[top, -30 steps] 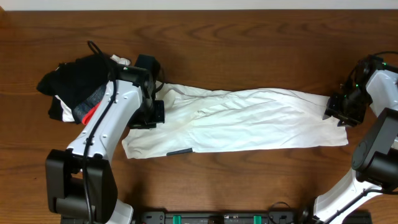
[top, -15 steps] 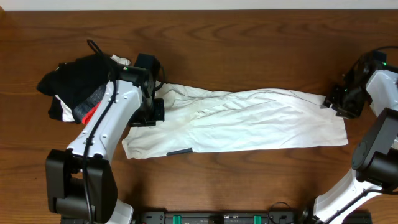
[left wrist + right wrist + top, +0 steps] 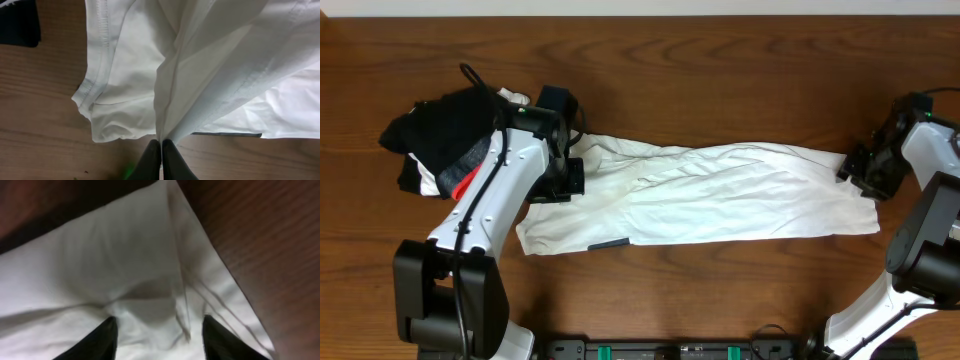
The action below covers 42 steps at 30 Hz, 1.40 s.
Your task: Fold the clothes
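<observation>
We've got the white garment (image 3: 720,195) stretched lengthwise across the middle of the desk (image 3: 720,80). Our left pincer (image 3: 161,144) is pinched tight on a fold at its left end, while our right pincer (image 3: 159,330) stands wide over the right edge. Dark clothes (image 3: 435,135) sit piled far left.

No legible text, label or number anywhere.
</observation>
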Tool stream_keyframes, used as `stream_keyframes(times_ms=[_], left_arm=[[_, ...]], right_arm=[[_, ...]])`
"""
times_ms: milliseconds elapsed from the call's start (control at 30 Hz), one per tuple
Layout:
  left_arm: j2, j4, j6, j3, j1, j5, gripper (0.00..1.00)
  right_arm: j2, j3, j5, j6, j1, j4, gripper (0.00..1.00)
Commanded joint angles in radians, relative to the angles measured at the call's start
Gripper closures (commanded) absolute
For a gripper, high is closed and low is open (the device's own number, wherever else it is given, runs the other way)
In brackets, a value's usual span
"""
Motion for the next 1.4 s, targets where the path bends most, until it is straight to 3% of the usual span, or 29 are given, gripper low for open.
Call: stream_keyframes(times_ms=[0,333,700,900,1133,1367], left_arm=[[-0.002,-0.003,0.013,0.008,0.004,-0.016,0.94],[-0.002,-0.003,0.013,0.008,0.004,-0.015,0.94],[-0.002,-0.003,0.016,0.008,0.004,-0.015,0.94],[-0.002,0.002,0.016,0.008,0.004,-0.015,0.94],[-0.002,0.008,0.016,0.008,0.004,-0.016,0.94],[-0.002,0.001,0.035,0.008,0.005,-0.039,0.94]], right_arm=[[-0.013,-0.018,-0.040,-0.010,-0.005,0.027,0.53],[-0.028,-0.014,-0.047,-0.034,-0.006,0.051,0.68],[-0.042,-0.002,-0.051,-0.068,-0.012,0.097,0.55],[-0.042,-0.002,-0.051,-0.078,-0.012,0.104,0.70],[-0.049,0.000,-0.051,-0.078,-0.016,0.084,0.97],[-0.157,0.023,-0.050,-0.109,-0.060,0.075,0.99]])
